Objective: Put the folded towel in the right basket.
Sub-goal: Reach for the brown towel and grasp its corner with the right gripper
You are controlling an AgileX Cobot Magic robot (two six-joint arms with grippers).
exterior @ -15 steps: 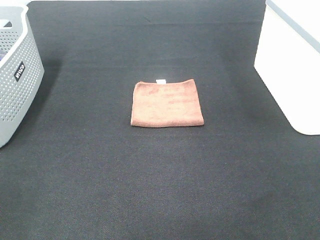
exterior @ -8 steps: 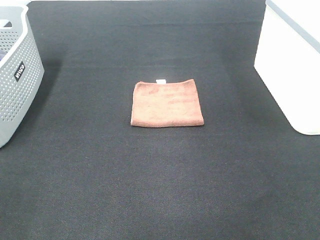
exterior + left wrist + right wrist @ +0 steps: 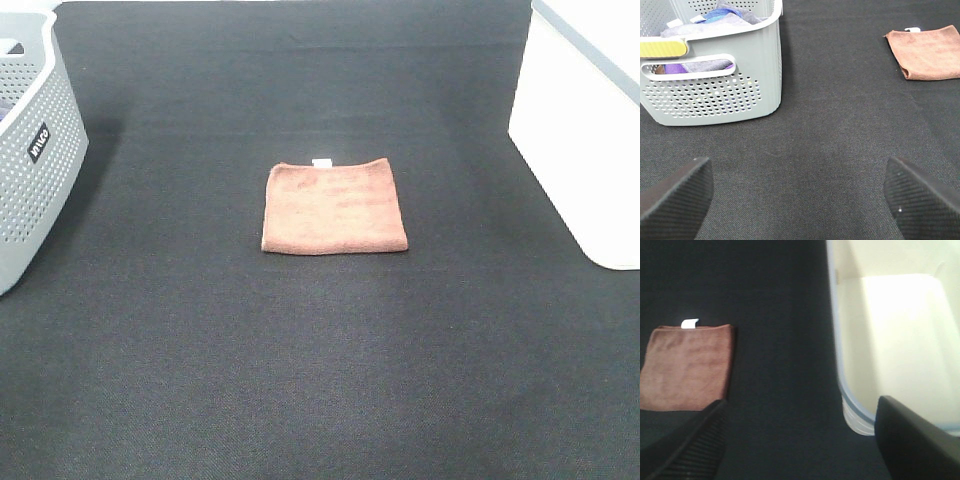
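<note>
Black woven matting [image 3: 320, 380] is laid over the table, and the folded brown terry towel [image 3: 334, 207] is set flat at its middle, well apart from the white plastic basket [image 3: 585, 130] at right. The towel is judged soft, light and limp, best pinched at a folded edge. The right gripper [image 3: 800, 440] and left gripper [image 3: 799, 192] are spread wide, with nothing held or touched.
</note>
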